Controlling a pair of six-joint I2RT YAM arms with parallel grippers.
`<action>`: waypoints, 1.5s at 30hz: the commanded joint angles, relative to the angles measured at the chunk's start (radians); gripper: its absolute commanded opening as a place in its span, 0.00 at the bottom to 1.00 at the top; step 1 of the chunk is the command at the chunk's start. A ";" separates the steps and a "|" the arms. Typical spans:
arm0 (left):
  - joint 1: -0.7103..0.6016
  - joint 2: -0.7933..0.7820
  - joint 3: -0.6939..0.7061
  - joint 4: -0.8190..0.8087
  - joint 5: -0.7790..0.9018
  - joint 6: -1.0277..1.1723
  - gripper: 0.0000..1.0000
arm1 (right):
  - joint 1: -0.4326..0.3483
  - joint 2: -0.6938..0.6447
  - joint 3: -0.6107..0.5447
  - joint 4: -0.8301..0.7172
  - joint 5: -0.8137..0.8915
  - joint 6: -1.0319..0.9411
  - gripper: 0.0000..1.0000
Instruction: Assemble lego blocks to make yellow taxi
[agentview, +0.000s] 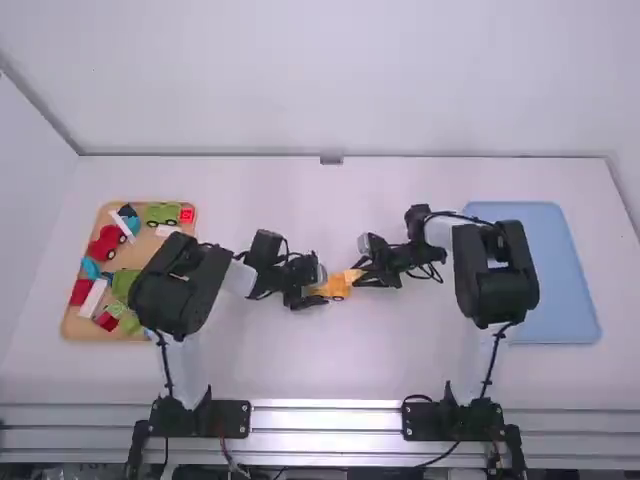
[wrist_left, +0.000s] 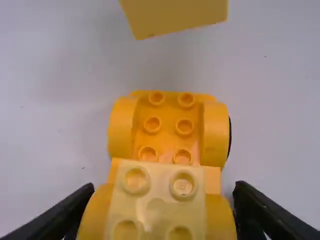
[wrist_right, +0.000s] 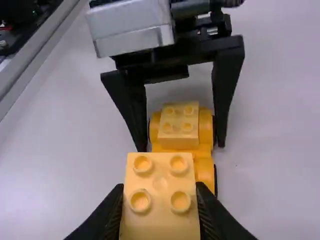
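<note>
Pinching a yellow brick (wrist_right: 160, 190), the right gripper (agentview: 360, 273) sits near the high view's centre, beside the yellow wheeled base (wrist_left: 167, 125). The left gripper (agentview: 320, 290) stands spread around that base, whose one end carries another brick (wrist_left: 156, 200). Farther out: a block-filled wooden tray (agentview: 68, 325), frame left; a blue tray (agentview: 560, 275), right.

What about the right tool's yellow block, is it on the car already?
No, white table shows between that yellow block and the wheeled base.
</note>
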 joint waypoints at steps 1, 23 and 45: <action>-0.007 0.012 0.010 -0.003 0.012 0.008 0.67 | 0.006 -0.049 0.014 -0.010 -0.016 0.001 0.25; -0.007 0.012 0.010 0.000 0.019 0.004 0.53 | 0.088 -0.325 -0.314 0.534 0.169 0.457 0.27; -0.003 0.012 0.010 -0.001 0.020 0.003 0.53 | 0.122 -0.185 -0.365 0.726 0.117 0.472 0.33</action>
